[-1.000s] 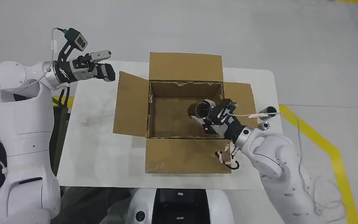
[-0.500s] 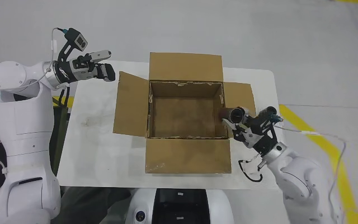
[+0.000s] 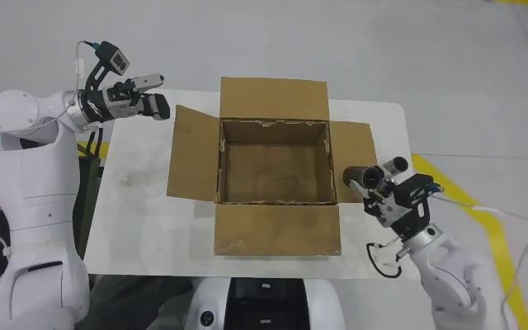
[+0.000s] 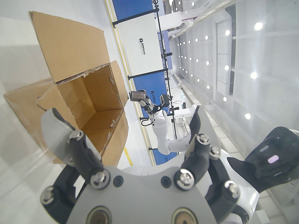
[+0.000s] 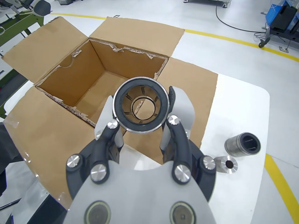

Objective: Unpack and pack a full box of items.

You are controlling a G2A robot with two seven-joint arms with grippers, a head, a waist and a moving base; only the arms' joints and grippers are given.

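An open cardboard box (image 3: 277,229) stands mid-table with its flaps spread, and its inside looks bare. My right gripper (image 3: 370,179) hovers over the box's right flap, shut on a hollow metal cylinder (image 3: 360,174). In the right wrist view this cylinder (image 5: 140,83) faces the camera end-on between the fingers of that gripper (image 5: 141,103), with the box (image 5: 130,64) behind it. My left gripper (image 3: 159,94) hangs open and holds nothing above the table's far left corner. In its own wrist view the left gripper (image 4: 125,122) looks across at the box (image 4: 70,40).
Two metal parts lie on the white table (image 3: 140,214) right of the box: a second hollow cylinder (image 5: 243,144) and a small one with a hole in its middle. The larger one also shows from above (image 3: 398,164). Yellow floor lines run past the table's right side.
My right arm has lifted the metal cylinder out of the box and carried it right, past the box wall to above the right flap. The left arm has stayed still.
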